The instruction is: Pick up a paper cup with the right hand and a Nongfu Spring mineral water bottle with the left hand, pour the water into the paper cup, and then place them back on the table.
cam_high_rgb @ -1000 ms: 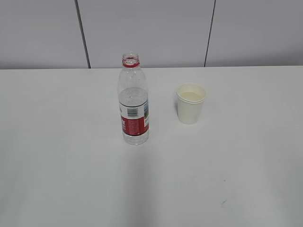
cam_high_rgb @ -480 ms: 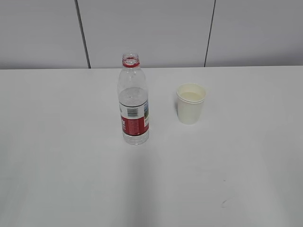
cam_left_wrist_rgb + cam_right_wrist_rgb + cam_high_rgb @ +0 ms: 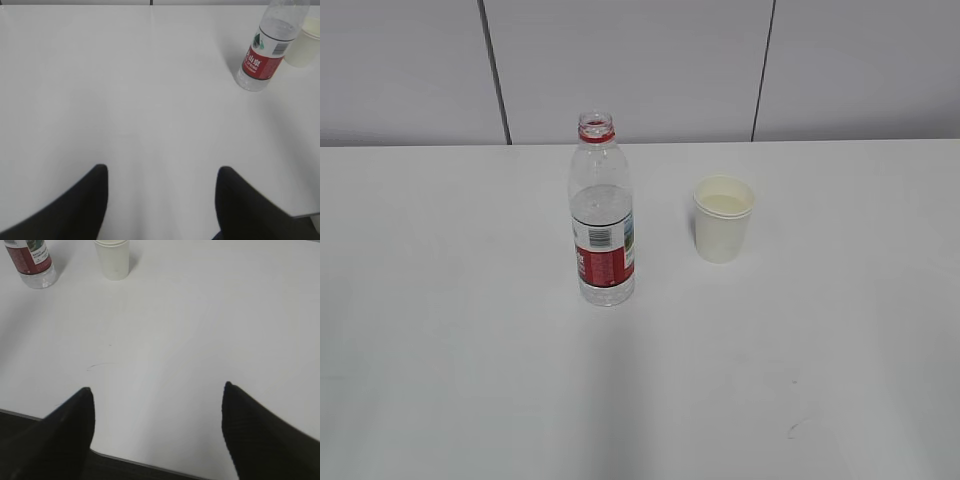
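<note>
The Nongfu Spring mineral water bottle stands upright and uncapped on the white table, with water in its lower half. It also shows in the left wrist view and the right wrist view. The paper cup stands upright to its right, apart from it, and looks empty; it shows in the right wrist view and at the edge of the left wrist view. My left gripper is open and empty over bare table. My right gripper is open and empty near the table's front edge. Neither arm shows in the exterior view.
A small dark scuff mark lies on the table at the front right, also in the right wrist view. The table's front edge runs under the right gripper. A grey panelled wall stands behind the table.
</note>
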`<state>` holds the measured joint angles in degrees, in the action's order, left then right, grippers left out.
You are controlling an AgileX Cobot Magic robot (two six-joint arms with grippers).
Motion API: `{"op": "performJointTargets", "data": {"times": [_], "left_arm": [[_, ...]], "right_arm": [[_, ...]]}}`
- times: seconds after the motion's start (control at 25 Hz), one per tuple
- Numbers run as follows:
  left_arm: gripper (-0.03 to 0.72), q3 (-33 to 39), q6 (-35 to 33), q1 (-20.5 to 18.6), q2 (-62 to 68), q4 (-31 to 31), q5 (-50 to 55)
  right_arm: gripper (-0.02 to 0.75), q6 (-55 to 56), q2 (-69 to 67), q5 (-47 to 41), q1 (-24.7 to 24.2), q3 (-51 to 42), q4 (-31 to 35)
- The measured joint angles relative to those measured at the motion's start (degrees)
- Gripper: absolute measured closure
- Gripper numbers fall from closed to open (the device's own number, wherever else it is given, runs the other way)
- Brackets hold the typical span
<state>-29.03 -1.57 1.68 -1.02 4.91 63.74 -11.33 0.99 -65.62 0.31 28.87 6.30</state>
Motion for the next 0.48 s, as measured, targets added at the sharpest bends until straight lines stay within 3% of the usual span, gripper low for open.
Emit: {"op": "performJointTargets", "data": {"times": [0.48], "left_arm": [[0.283, 0.0, 0.0, 0.0, 0.0, 0.0, 0.0]], "right_arm": [[0.147, 0.0, 0.0, 0.0, 0.0, 0.0, 0.0]]}}
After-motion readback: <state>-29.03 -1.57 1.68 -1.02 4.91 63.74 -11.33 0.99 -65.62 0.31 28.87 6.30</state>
